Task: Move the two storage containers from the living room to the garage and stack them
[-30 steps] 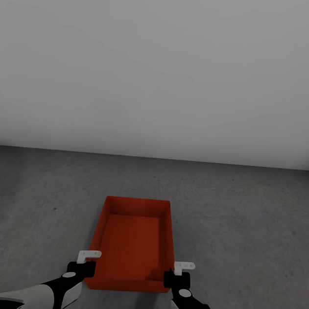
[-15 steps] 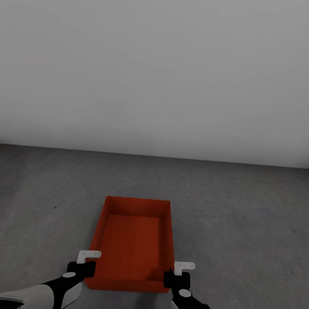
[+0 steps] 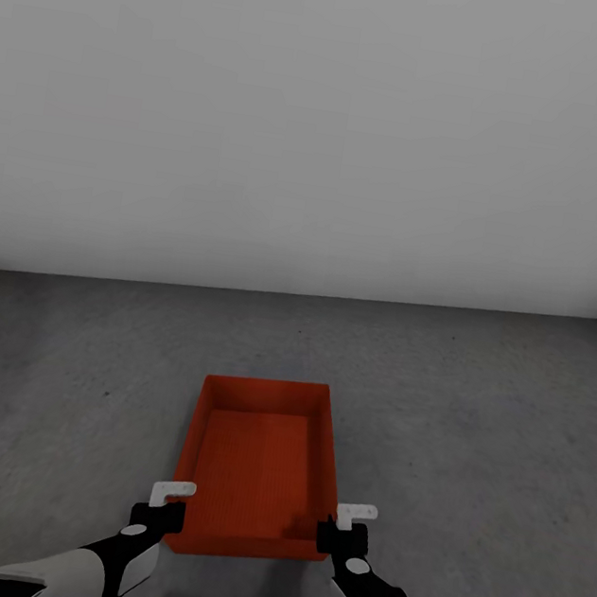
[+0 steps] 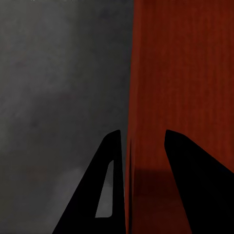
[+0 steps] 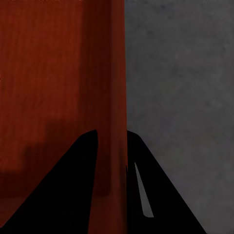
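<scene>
Orange-red storage container point(image 3: 257, 469) with ribbed bottom, dark grey mottled floor point(image 3: 473, 411), pale grey wall point(image 3: 324, 130).

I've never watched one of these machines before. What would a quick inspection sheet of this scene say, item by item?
Surface: dark grey rough floor, bare around the bin.
Job's things: one orange-red open-topped container, empty inside.
Clutter: nothing seen.
Claws: left claw straddles the container's left wall near a corner; right claw straddles its right wall; each wrist view shows a wall between the fingers.
Cables: nothing seen.
Surroundings: plain pale grey wall behind.
</scene>
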Controlling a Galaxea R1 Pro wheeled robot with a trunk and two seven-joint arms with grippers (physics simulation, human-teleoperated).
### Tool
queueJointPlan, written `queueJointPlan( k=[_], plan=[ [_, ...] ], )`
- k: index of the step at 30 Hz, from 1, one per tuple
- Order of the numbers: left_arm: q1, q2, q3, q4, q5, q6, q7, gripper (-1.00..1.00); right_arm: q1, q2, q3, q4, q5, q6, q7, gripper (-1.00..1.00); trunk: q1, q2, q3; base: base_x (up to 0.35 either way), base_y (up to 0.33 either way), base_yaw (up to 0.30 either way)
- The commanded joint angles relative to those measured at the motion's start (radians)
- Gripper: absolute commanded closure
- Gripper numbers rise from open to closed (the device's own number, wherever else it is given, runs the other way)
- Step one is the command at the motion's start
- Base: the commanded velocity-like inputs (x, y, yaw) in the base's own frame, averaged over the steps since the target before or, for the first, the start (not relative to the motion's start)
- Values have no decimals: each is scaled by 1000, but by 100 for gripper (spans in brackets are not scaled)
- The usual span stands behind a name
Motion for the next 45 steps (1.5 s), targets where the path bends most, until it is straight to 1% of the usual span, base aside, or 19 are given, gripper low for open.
queueJointPlan(
  k=[1,17,18,19,45],
  plan=[
    [0,0,-3,5,25,10,10,100,-1,4,-47,3,-12,23,21,100,0,0,-1,0,0,0],
    [0,0,-4,5,25,9,11,100,-1,4,-45,3,-12,23,23,100,0,0,-1,0,0,0],
    [0,0,-4,5,25,9,11,-100,-1,4,-45,3,-12,23,23,100,0,0,-1,0,0,0],
    [0,0,-4,5,25,9,11,-100,-1,4,-45,3,-12,23,23,-100,0,0,-1,0,0,0],
    [0,0,-4,5,25,9,11,-100,-1,4,-45,3,-12,23,23,-100,0,0,-1,0,0,0]
  ],
)
